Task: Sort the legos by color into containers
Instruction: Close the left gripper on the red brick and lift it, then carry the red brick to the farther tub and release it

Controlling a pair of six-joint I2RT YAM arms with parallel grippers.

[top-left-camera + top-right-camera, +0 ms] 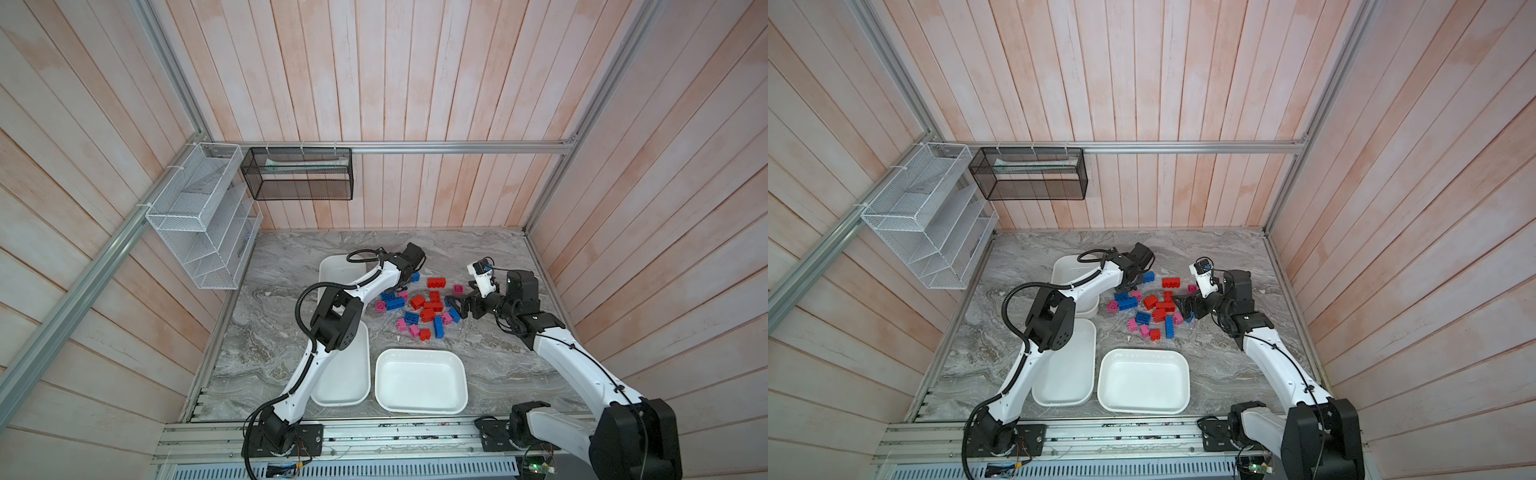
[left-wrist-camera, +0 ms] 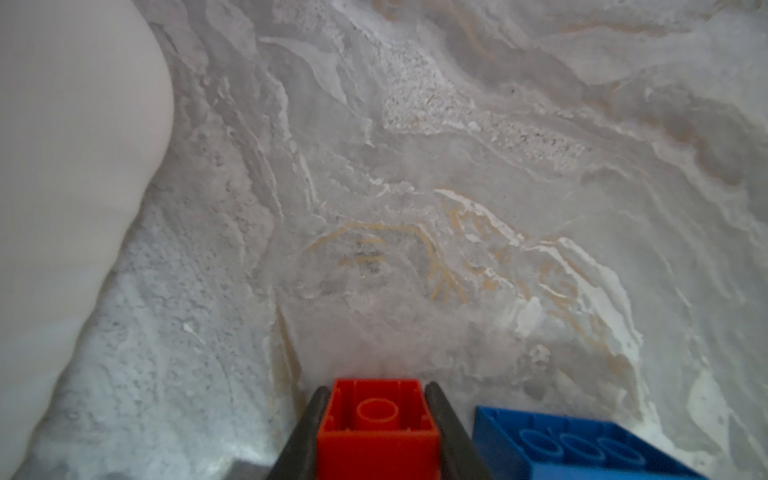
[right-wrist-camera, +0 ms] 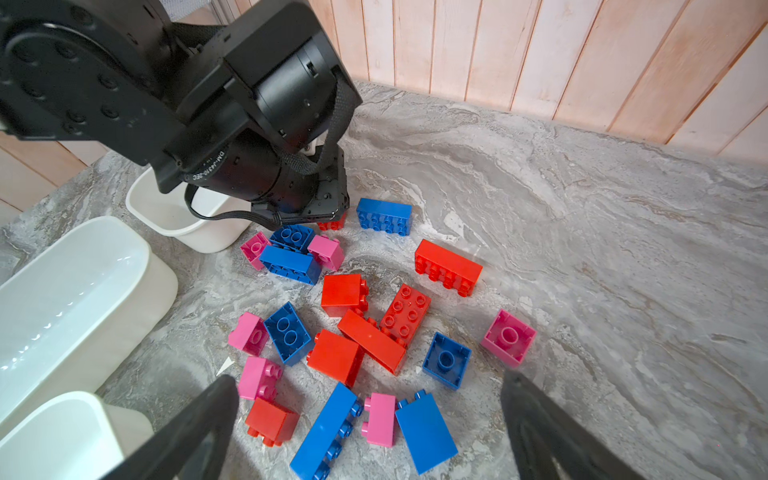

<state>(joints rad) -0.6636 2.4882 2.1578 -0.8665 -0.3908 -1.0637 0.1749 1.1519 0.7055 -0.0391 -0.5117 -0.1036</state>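
Marble top — red brick inside left gripper

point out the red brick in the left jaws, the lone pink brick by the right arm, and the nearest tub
red brick (image 2: 377,424), left wrist view, hollow underside
pink brick (image 3: 508,338), right wrist view, open underside
nearest tub (image 1: 419,353), top view, far rim

The left arm reaches forward from its base at the near edge, elbow raised, wrist bent down at the far left of the brick pile. Its pincer points down at the counter, jaws closed against both sides of a small red brick. The right arm comes in from the near right, forearm level — its pincer hangs over the pile's right edge, jaws spread wide, nothing between them.
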